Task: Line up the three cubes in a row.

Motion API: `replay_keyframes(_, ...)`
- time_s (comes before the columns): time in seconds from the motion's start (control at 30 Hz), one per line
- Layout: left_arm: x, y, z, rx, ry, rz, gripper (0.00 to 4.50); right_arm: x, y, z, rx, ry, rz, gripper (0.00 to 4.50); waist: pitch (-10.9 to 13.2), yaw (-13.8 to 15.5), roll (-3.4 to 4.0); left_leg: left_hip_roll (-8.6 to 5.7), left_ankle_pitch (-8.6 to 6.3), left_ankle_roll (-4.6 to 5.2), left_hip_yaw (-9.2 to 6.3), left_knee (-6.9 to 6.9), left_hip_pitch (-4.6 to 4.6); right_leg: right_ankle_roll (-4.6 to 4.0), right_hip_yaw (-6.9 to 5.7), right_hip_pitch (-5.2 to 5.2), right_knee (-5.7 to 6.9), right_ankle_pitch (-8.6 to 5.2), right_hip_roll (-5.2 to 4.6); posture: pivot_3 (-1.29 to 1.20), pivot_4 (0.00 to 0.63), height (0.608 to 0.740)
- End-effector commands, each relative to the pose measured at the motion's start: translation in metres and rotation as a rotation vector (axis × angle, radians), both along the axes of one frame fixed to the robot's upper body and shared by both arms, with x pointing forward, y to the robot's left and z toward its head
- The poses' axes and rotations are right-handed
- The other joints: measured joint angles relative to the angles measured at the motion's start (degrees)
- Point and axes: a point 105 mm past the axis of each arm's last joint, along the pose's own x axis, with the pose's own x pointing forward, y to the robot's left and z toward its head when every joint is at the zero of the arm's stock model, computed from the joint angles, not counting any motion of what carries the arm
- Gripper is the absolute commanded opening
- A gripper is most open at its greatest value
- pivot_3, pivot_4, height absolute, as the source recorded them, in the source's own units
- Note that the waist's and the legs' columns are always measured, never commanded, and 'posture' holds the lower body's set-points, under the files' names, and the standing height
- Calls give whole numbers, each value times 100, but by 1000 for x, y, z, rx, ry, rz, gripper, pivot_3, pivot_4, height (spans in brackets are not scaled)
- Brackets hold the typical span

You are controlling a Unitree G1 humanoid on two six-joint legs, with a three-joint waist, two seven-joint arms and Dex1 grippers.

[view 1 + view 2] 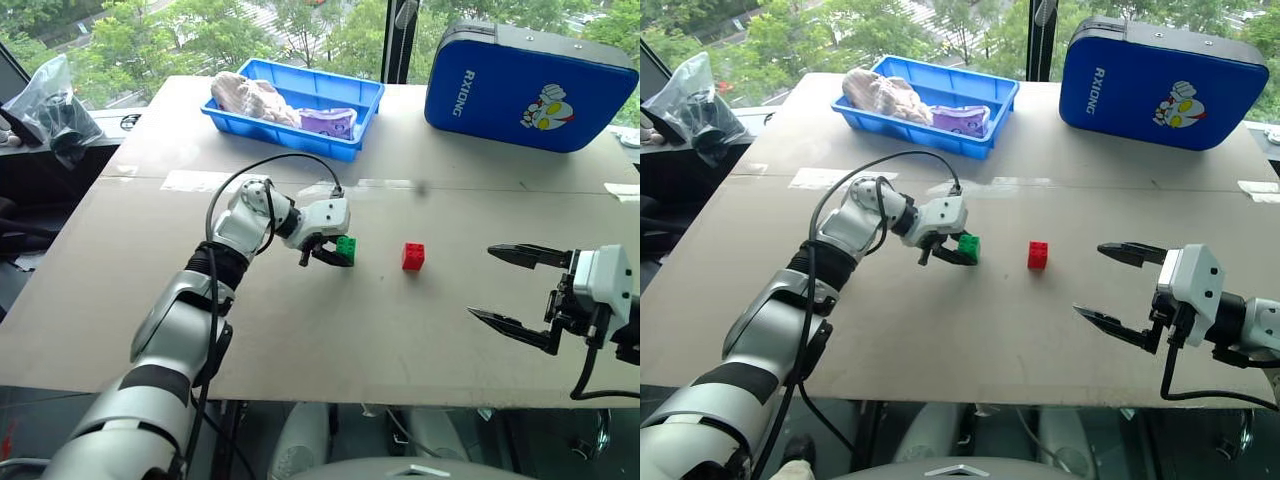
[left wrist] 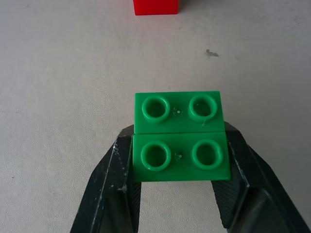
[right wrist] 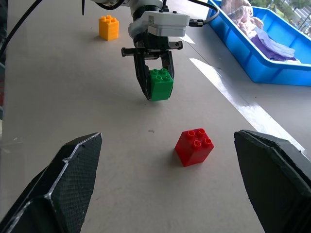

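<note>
Left gripper [image 1: 333,256] pinches the studded green plastic cube [image 1: 346,248]; right gripper [image 1: 508,288] gapes wide, textured pads bare

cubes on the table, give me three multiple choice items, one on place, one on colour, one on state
1. Where is the red cube?
A. in the blue tray
B. on the table between the two tools
C. stacked on the yellow-orange cube

2. Which colour is the cube in the left tool?
A. green
B. red
C. yellow-orange

3. How is the right tool?
A. shut on a cube
B. shut with nothing in it
C. open with nothing in it

Answers: 1 B, it sits alone on the table between them. 2 A, the green cube sits between the fingers. 3 C, its fingers are spread wide apart with nothing between them.
</note>
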Motion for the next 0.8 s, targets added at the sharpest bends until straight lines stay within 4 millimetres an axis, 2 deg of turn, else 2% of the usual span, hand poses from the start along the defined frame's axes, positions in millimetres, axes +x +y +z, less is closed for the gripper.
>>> replay_keyframes(0.03,-2,-2,4,-4,-13,-6,1335,-3,0,7,-11,-44,13,4500,0,0,0,1,0,0,0,0,1,1,-1,0,1,0,1,0,150,740)
replay_keyframes(0.33,1,3,0,-2,-11,51,1335,-2,-1,6,-1,-44,14,4500,0,4,0,1,0,0,-3,6,1,1,-2,1,8,0,1,0,150,740)
replay_keyframes(0.73,7,-2,-3,1,-30,69,1335,0,0,8,11,-56,6,4500,0,8,0,2,0,0,-3,33,-1,3,-1,5,19,0,1,0,150,740)
replay_keyframes(0.77,7,-2,-3,-2,-28,71,2343,-1,0,8,10,-55,7,4500,0,9,0,2,0,0,-3,35,-1,3,-2,6,20,0,1,0,150,740)
replay_keyframes(0.8,7,-3,-3,-8,-26,75,2623,-1,0,8,9,-55,7,4500,0,10,0,2,0,0,-4,39,-1,4,-2,8,21,0,1,0,150,740)
